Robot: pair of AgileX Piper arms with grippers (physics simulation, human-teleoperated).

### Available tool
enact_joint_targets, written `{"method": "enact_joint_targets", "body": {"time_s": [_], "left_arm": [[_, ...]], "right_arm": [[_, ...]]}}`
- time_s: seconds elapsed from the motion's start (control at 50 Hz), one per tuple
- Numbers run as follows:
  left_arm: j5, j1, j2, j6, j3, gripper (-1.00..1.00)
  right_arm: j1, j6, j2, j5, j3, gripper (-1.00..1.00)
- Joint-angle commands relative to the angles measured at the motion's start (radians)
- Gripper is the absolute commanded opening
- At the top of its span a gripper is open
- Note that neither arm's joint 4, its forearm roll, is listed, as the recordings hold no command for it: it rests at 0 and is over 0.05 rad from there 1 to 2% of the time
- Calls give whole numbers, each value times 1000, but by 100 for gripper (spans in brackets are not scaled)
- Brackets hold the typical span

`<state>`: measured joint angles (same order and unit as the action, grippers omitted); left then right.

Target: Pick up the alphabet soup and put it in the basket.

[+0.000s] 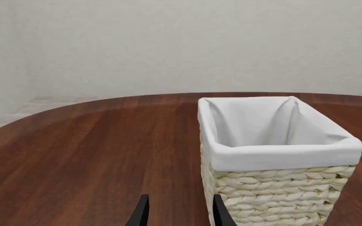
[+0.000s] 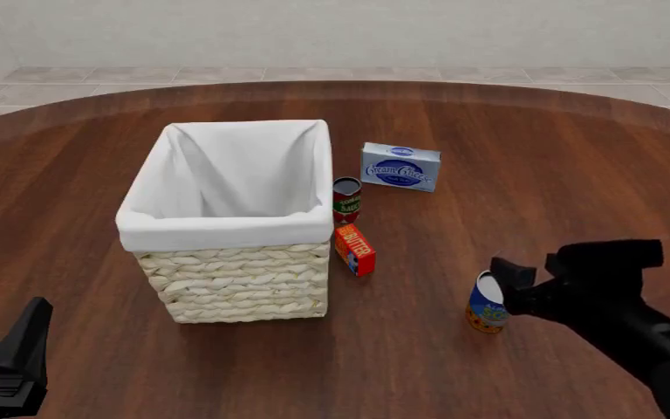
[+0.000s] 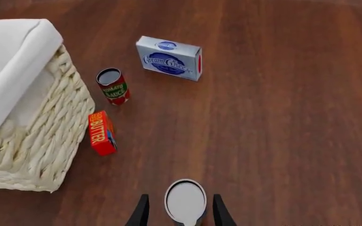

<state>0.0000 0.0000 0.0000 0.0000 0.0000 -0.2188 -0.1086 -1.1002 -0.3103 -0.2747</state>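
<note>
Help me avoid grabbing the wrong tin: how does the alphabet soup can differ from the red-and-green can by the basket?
The alphabet soup can has a blue label with an orange-yellow base; the red-and-green can does not. The soup can stands apart in the open, between the right end effector's fingers; the other stands close beside the basket. The soup can's lid is pale, the other's darker. Both are small upright cylinders.

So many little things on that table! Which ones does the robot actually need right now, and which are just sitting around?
Needed for the job:
- alphabet soup, between the right gripper's fingers
- basket, where the soup goes

Just lying about:
- tomato sauce can
- butter box
- cream cheese box
- left gripper, idle by the basket
</note>
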Motion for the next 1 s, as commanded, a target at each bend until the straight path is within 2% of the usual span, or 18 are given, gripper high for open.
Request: {"method": "enact_joint_targets", "body": {"time_s": [0.02, 0.34, 0.66, 1.0], "left_arm": [[0, 0, 0, 0, 0, 100], [0, 0, 0, 0, 0, 100], [0, 0, 0, 0, 0, 100], [0, 0, 0, 0, 0, 100]], "right_arm": [[1, -7, -10, -18, 9, 100], [-1, -15, -33, -45, 17, 100], [4, -19, -107, -118, 32, 100], [8, -30, -126, -141, 43, 100]]}}
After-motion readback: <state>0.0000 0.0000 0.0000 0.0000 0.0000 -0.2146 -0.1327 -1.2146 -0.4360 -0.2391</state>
